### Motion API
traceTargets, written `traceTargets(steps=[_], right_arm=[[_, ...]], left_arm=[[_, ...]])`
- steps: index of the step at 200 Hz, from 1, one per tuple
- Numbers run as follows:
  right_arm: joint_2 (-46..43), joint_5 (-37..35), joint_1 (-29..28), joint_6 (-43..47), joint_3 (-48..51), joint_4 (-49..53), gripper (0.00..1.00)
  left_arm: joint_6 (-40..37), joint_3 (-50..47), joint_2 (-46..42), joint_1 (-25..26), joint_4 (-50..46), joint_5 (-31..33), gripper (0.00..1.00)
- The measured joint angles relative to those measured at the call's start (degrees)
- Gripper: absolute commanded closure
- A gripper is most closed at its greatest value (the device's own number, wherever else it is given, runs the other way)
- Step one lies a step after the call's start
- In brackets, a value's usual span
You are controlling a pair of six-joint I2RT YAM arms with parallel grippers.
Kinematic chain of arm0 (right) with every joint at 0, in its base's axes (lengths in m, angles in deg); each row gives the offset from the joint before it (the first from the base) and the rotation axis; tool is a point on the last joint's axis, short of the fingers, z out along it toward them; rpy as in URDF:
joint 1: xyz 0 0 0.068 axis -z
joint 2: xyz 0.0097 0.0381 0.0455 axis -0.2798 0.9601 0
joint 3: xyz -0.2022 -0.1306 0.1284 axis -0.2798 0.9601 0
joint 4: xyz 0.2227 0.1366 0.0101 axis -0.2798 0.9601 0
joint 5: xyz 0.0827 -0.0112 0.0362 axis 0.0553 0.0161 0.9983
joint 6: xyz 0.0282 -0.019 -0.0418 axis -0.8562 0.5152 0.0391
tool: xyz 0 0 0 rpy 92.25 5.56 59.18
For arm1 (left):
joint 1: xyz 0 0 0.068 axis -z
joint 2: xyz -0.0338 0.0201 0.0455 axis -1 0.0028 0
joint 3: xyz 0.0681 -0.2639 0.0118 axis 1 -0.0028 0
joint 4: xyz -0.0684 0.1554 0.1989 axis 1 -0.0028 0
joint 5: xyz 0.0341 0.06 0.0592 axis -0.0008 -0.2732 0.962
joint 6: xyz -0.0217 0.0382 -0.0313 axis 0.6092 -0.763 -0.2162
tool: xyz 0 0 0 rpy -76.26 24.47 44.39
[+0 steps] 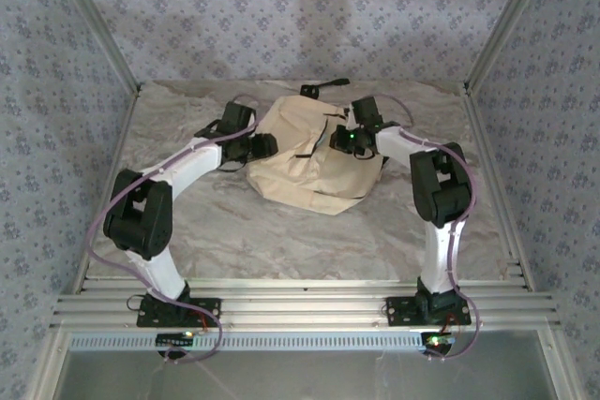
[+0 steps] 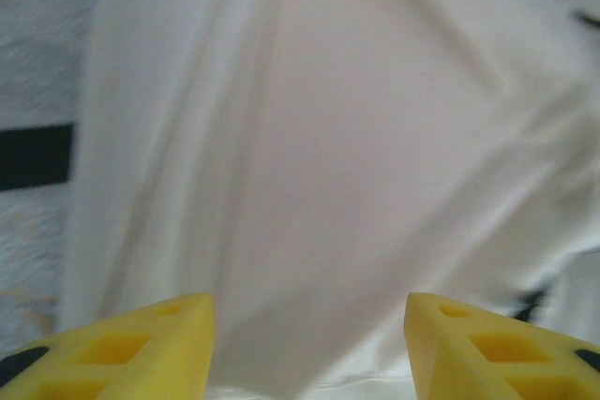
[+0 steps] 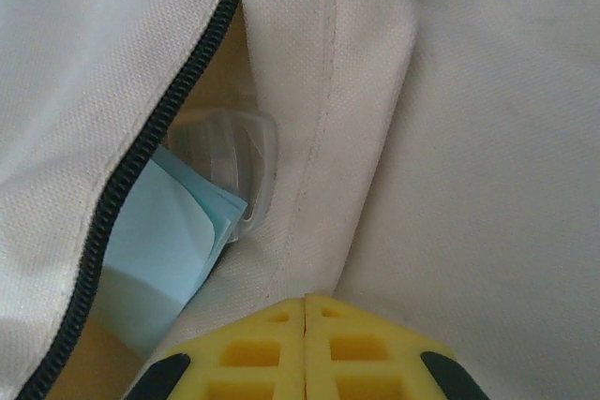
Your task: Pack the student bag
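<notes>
Where the table [image 1: 216, 222] shows in the middle of the top view, the bag [image 1: 309, 170] lies flat and rumpled, a little above centre, with black zip lines across its cream cloth. Both arms reach in from the lower edge of that view and bend toward it.

At the bag's left edge sits the left claw [image 1: 265, 146]. Its wrist view has the two yellow fingers [image 2: 141, 344] in the lower corners, spread wide apart, with pale folded cloth ahead of them and running down into the gap. Neither finger visibly presses the cloth. A black strap [image 2: 33, 156] lies on the table at the left edge of that view.

On the upper right part of the bag sits the right claw [image 1: 339, 141]. Seen from its wrist, its fingertips [image 3: 272, 344] are pressed together at the bottom centre, right at a fold of cloth beside the open zip [image 3: 131, 185]. Whether any cloth is nipped between them, I cannot tell. Through the zip opening, at the left of that view, a light blue sheet [image 3: 159, 241] lies inside the bag, with a clear plastic thing [image 3: 234, 156] just above it.
</notes>
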Motion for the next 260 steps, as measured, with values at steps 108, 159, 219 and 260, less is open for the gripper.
traceTargets(steps=[108,159,219,260], right_arm=[[7.80,11.78,-1.53,-9.86,-5.53,-14.47,0.91],[11.23,22.71,-1.03,-21.42,-3.93,-27.82,0.89],[-3.26,14.21,0.61,-6.43,0.13,-7.52,0.69],[-12.15,5.44,-2.49,10.25,-1.31,6.49,0.53]], left_arm=[[-0.02,-2.08,3.96,-0.50,4.11,-0.02,0.44],[-0.13,-2.08,3.96,-0.50,4.68,-0.46,0.44],[-0.24,-1.79,3.96,-0.94,4.22,-0.50,0.44],[-0.63,-0.42,3.63,-1.16,3.13,-0.90,0.43]])
